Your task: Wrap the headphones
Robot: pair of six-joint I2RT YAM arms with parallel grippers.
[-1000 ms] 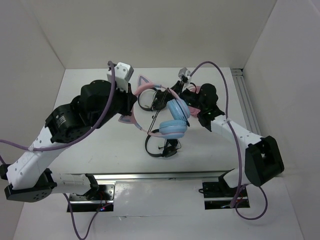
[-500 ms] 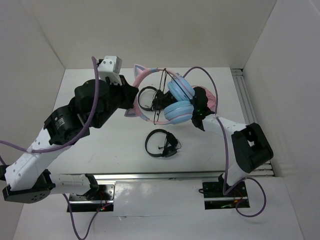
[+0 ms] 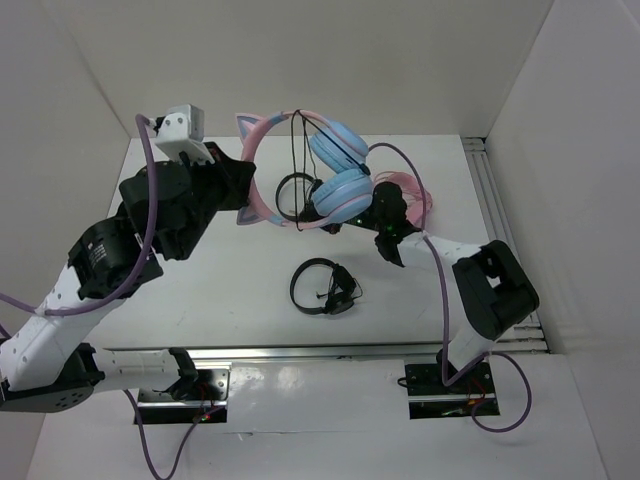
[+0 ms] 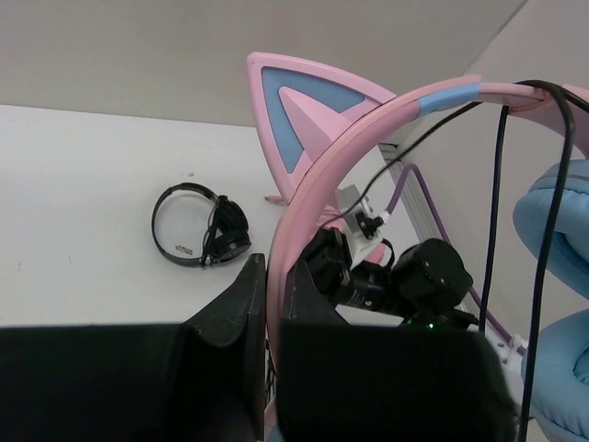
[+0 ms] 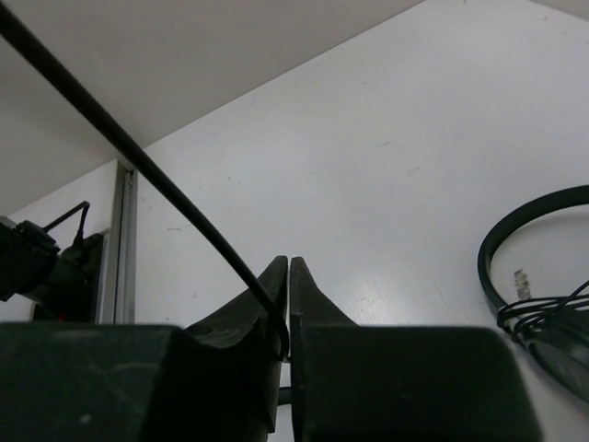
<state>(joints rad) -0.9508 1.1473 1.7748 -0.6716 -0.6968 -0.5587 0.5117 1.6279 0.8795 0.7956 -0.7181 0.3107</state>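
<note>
The headphones hang in the air above the table's far middle. Their pink headband (image 3: pixel 262 130) has cat ears, and two light blue ear cups (image 3: pixel 338 195) hang at its right. My left gripper (image 3: pixel 243 190) is shut on the headband, which runs up between its jaws in the left wrist view (image 4: pixel 276 267) below a cat ear (image 4: pixel 304 110). The thin dark cable (image 3: pixel 297 170) drapes over the band and hangs down. My right gripper (image 3: pixel 345 222) sits under the ear cups, shut on the cable (image 5: pixel 138 152) well above the table.
One small black headphone (image 3: pixel 325 287) lies in the middle of the table. Another (image 3: pixel 292 195) lies under the raised headphones. The all-pink headphones (image 3: pixel 412 195) lie behind my right arm. A metal rail (image 3: pixel 495 200) runs along the right edge.
My left arm has lifted the headphones up and to the left. My right arm has swung left and down beneath the ear cups, and the cable now hangs over the band.
</note>
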